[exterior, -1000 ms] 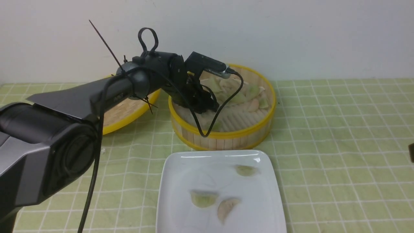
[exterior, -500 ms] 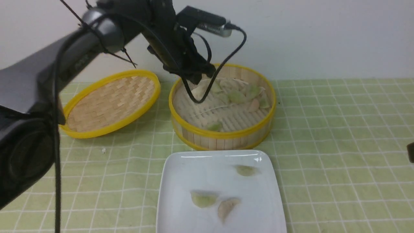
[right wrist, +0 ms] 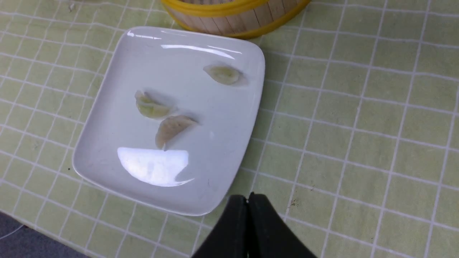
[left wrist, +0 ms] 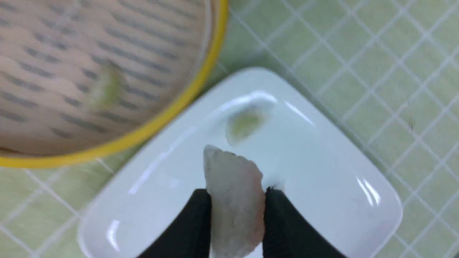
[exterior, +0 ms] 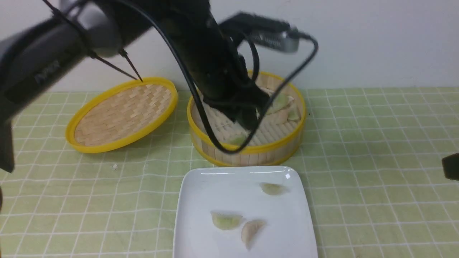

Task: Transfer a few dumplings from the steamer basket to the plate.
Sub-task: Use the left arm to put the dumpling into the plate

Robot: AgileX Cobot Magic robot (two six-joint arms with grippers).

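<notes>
The green-checked bench (exterior: 376, 143) carries everything. The left arm (exterior: 200, 53) reaches over the steamer basket (exterior: 251, 154); a woven lid (exterior: 122, 114) lies at the basket's 9 o'clock, the plate (exterior: 200, 193) at its 6 o'clock. Three dumplings (exterior: 226, 220) rest on the plate, more lie in the basket toward 1 o'clock. The left jaws clamp a whitish dumpling (left wrist: 233, 200) above the basket. The right jaws are pressed together, at the plate's 3 o'clock.

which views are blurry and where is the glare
Front view: left arm smeared across the steamer basket. Left wrist view: basket soft, dumpling between the fingers sharper. Right wrist view: sharp, bright glare patch on the plate.
</notes>
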